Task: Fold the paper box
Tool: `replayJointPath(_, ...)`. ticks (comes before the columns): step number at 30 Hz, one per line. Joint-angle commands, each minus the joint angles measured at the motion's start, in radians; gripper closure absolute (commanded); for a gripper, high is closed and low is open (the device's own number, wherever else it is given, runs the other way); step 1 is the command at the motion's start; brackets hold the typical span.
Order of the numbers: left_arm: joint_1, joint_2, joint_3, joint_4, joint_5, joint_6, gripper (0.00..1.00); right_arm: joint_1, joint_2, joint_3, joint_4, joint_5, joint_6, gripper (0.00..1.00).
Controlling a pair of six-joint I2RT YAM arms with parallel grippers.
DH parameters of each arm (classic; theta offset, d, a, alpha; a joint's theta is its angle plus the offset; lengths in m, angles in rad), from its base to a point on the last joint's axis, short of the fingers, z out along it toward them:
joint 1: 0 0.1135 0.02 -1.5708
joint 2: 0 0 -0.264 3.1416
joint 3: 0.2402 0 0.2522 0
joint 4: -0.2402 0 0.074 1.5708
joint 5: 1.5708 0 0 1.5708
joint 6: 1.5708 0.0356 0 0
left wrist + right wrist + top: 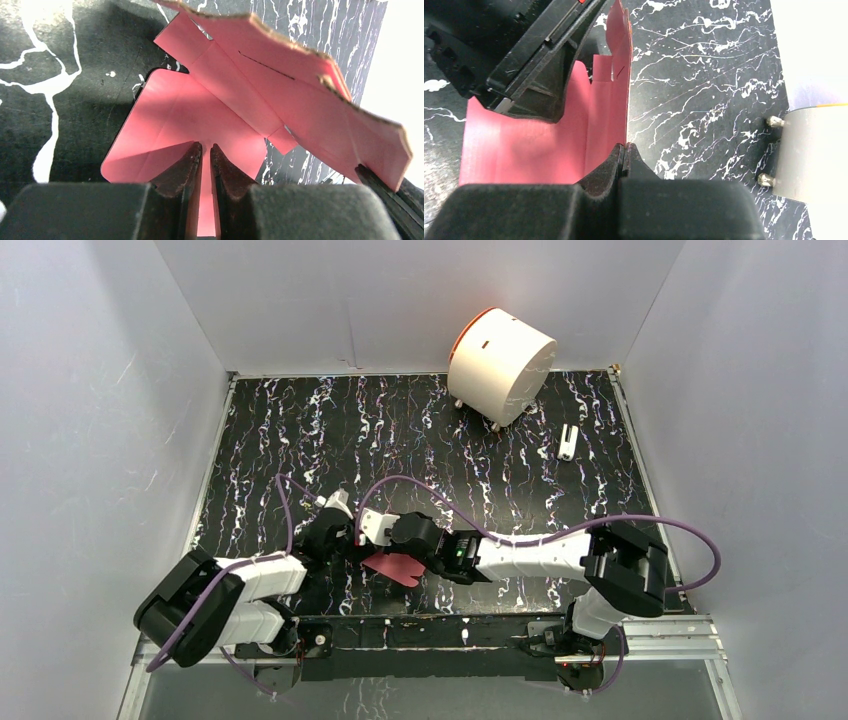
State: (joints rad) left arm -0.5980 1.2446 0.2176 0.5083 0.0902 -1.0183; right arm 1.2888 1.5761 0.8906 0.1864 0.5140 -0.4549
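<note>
1. My left gripper (206, 147): fingers drawn narrow but still slightly open, just over the flat panel of the paper box (185, 115). Pink fills the slot between them.
2. My right gripper (625, 147): fingers pressed together on the thin lower edge of an upright flap of the same sheet. My left gripper's black body is just beside it, over the flat panel.
3. Paper box: a pink-red die-cut sheet, not closed up. It is held by my right gripper near the front edge of the table (300, 440), a little left of centre. One panel lies flat, its rounded corner on the black surface. A second panel is raised and tilted above it, with a short slit and raw brown cut edges.
4. Table: black with white marbling. There is open surface to the left of the sheet and beyond it towards the back.
5. Small white piece (568, 442): far right, well apart from the sheet; too small to identify.
6. White drum (500, 365): orange rim, small feet, tipped on its side at the back edge.
7. White walls (100, 390): they close off the left, back and right edges.
</note>
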Motion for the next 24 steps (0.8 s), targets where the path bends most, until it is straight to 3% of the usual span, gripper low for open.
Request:
replayJointPath(1,-0.005,0.045,-0.003,-0.021,-0.041,0.024,0.89,0.001,-0.074,0.073,-0.032,-0.056,0.056,1.0)
replayJointPath(10,-0.005,0.061,0.003,-0.012,-0.076,0.021,0.9,0.026,-0.095,0.1,-0.111,-0.112,0.174,1.0)
replayJointPath(16,-0.005,0.062,-0.001,0.004,-0.062,0.012,0.9,0.041,-0.073,0.087,-0.095,-0.011,0.193,1.0)
replayJointPath(20,-0.005,-0.012,-0.009,-0.024,-0.061,0.018,0.85,0.034,-0.057,0.031,-0.002,0.111,0.126,1.0)
replayJointPath(24,-0.004,-0.13,0.003,-0.094,-0.076,0.077,0.81,-0.016,-0.047,0.012,0.039,0.087,0.07,1.0)
